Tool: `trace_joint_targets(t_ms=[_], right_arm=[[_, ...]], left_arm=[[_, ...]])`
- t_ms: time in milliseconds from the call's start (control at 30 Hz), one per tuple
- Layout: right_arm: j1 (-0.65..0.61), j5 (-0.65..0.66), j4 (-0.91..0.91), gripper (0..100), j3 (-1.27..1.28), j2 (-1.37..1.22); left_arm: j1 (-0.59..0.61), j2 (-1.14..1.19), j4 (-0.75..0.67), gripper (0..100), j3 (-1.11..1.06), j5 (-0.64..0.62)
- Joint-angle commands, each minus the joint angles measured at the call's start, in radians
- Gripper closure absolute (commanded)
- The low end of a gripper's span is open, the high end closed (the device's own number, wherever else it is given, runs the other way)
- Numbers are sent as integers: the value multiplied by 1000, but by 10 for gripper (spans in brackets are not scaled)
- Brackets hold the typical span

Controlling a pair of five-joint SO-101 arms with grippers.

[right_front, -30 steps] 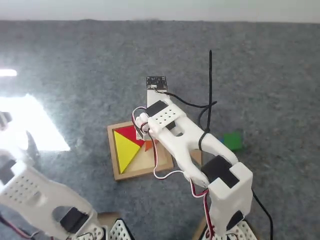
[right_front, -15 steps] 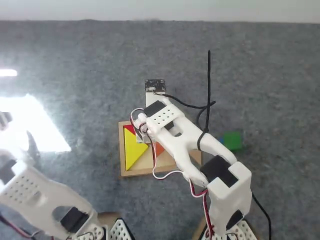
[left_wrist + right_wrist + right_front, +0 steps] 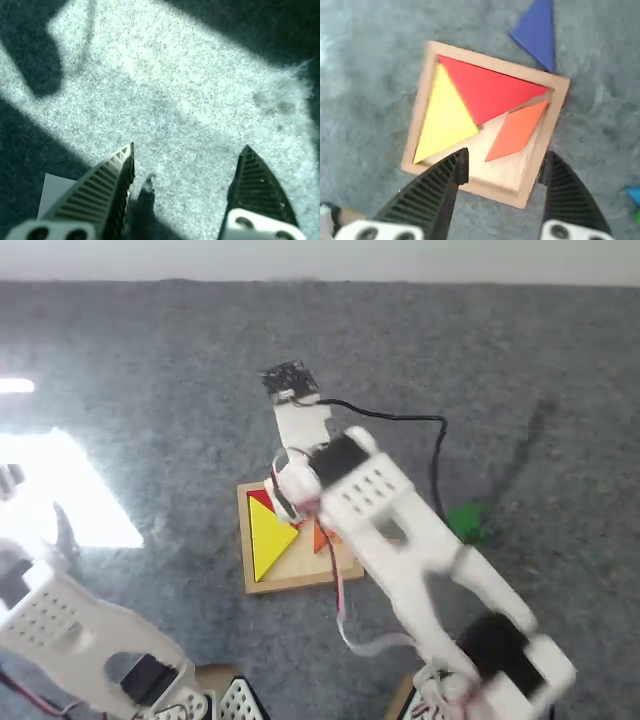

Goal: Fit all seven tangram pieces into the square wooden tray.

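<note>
**Both my pincers open, three pieces lie in the tray**

A grey mat (image 3: 150, 370) covers the table, with a bright patch of light (image 3: 60, 490) on it. In the high view my right arm (image 3: 400, 530) lies across one side of the square wooden tray (image 3: 495, 66) and hides that part. A blue triangle (image 3: 537, 32) lies on the mat just beside a corner of the tray. A green piece (image 3: 465, 522) sits farther off, apart from it.

The tray holds three pieces. A yellow triangle (image 3: 445, 120) and a red triangle (image 3: 490, 90) lie edge to edge. An orange parallelogram (image 3: 517, 131) lies against the red one's other long edge. The rest of the floor is bare pale wood.

My right pincer (image 3: 505, 160) hangs over that bare wood and the near rim, fingers spread wide, nothing between them. My left pincer (image 3: 189, 150) is over the lit mat, well apart from the tray, also spread and empty.
</note>
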State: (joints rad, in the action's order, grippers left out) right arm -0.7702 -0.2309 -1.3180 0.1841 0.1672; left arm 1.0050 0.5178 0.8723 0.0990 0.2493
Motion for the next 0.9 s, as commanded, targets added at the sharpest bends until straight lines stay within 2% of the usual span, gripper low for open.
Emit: trace_joint_targets(t_ms=[0,200,300,400,633,867], right_arm=[[45,175,68,799,186,286],[369,460,348,820,686,588],[530,496,400,819,810,634],[627,500,409,818,821,582],[610,540,424,818,726,355],[346,443,363,821,672,351]], left_arm=[[-6,-12,-15,684,18,8],[-8,3,-15,684,15,8],[-12,21,-20,684,16,8],[-29,25,-15,684,16,8],[-25,20,-14,684,16,8],[-28,20,-14,684,16,8]])
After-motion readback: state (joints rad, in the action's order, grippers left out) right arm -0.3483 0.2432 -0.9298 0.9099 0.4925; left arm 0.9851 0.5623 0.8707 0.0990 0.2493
